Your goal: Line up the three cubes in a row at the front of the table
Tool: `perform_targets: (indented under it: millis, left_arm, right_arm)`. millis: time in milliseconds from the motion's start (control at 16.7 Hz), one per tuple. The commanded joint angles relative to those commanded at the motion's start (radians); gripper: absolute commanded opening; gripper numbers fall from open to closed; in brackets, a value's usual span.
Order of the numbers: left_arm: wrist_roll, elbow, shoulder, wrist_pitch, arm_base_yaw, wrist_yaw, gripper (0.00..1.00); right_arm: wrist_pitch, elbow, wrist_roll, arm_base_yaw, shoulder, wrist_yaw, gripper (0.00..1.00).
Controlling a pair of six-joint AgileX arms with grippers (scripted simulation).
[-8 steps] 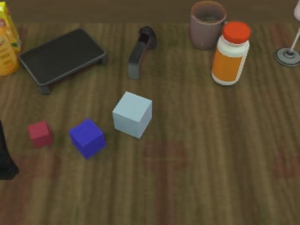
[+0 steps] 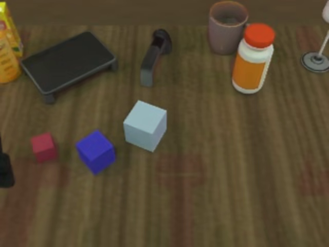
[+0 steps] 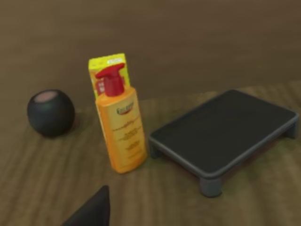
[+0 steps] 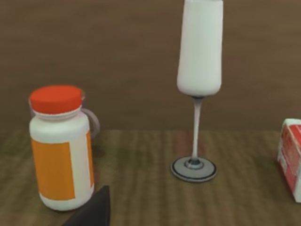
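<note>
Peeking in at the table's (image 2: 216,175) left edge, left claw (image 2: 5,170) grip unreadable.

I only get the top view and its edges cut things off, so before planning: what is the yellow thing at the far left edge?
Observer: The left wrist view shows an orange pump bottle with a red pump, standing in front of a yellow box.
Operator: Is anything else near it outside my picture?
Observer: Yes, a dark ball sits apart from the bottle.
Operator: And the round base at my right edge?
Observer: In the right wrist view it is the foot of a tall white glass on a thin stem.
</note>
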State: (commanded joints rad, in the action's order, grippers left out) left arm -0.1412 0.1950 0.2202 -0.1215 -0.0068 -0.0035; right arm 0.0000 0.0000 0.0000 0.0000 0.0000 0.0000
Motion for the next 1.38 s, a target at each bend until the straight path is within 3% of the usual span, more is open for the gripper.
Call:
perform_targets:
  millis: [900, 1140, 1380]
  left_arm:
    - [-0.783, 0.978, 1.452, -0.765, -0.068, 0.005, 1.00]
    - [-0.910, 1.161, 1.684, -0.868, -0.076, 0.005, 1.00]
    - [-0.951, 1.226, 1.755, -0.896, -0.078, 0.005, 1.00]
  right_arm:
    - [0.000, 0.000, 0.000, 0.000, 0.000, 0.000, 1.00]
    - [0.000, 0.000, 0.000, 0.000, 0.000, 0.000, 1.00]
    - [0.000, 0.000, 0.000, 0.000, 0.000, 0.000, 1.00]
